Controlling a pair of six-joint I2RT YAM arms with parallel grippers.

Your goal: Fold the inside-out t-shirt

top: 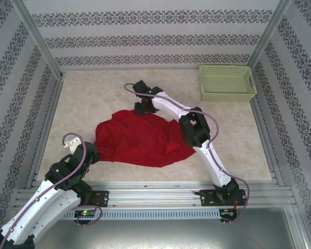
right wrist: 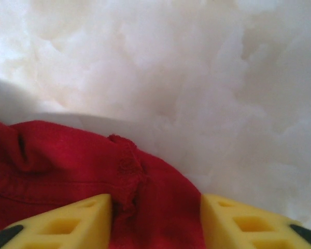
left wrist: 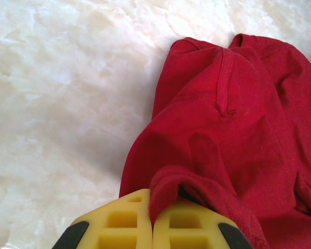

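The bright red t-shirt (top: 140,139) lies crumpled in the middle of the marble table, seams showing. My left gripper (top: 89,149) is at its near-left edge, shut on a fold of red cloth (left wrist: 168,187) pinched between the yellow fingers (left wrist: 119,223). My right gripper (top: 143,108) is at the shirt's far edge, open, its yellow fingers (right wrist: 78,220) straddling a seamed hem of the t-shirt (right wrist: 129,171), with cloth lying between them.
A pale green lattice basket (top: 227,83) stands at the back right corner. Aluminium rails (top: 145,193) frame the table's near edge and sides. Bare marble (top: 88,98) lies to the left and behind the shirt.
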